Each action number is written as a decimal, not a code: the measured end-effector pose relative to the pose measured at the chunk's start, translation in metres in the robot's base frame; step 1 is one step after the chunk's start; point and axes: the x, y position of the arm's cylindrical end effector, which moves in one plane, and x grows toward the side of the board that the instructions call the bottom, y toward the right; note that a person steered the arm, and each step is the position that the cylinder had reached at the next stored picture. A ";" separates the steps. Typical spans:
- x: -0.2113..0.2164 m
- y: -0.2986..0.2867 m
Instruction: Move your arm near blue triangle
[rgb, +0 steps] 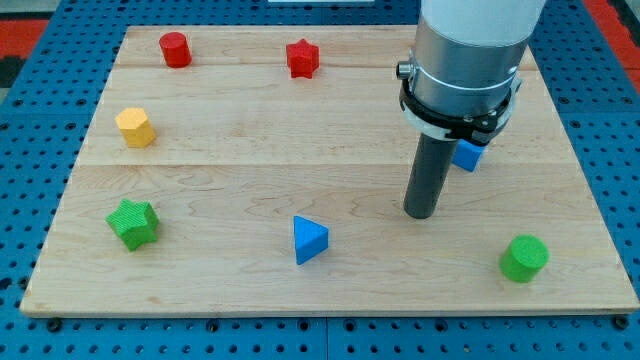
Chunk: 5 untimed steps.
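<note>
The blue triangle lies on the wooden board near the view's bottom, a little left of centre. My tip rests on the board to the right of the triangle and slightly higher in the view, about a hundred pixels away, not touching it. The rod hangs from the grey arm body at the view's top right.
A blue block sits just right of the rod, partly hidden by the arm. A green cylinder is at the bottom right. A green star, yellow hexagon, red cylinder and red star lie left and top.
</note>
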 end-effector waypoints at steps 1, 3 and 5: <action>0.000 0.000; -0.006 -0.104; -0.011 -0.115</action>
